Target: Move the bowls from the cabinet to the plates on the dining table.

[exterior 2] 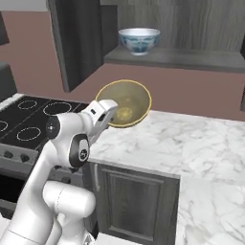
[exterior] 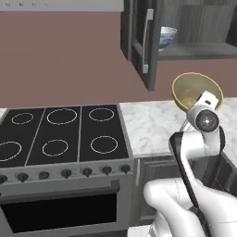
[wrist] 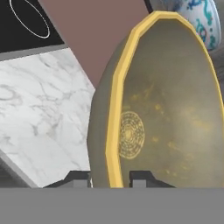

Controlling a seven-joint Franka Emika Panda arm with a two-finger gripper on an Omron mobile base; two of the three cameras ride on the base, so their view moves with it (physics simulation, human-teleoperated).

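My gripper is shut on the rim of the plain olive-yellow bowl, one finger inside and one outside. The bowl is tipped on its side in the air, below the cabinet and above the marble counter beside the stove. In the hand view its yellow rim runs between my fingertips, and my gripper straddles the wall of the bowl. The white bowl with blue-green pattern stands upright on the shelf of the open dark grey cabinet. That bowl sits just right of the open cabinet door. The plates and the dining table are out of view.
A black stove with ring burners and a row of knobs lies to the left. The white marble counter runs under the bowl, over a low dark cupboard. The open door hangs just left of the held bowl.
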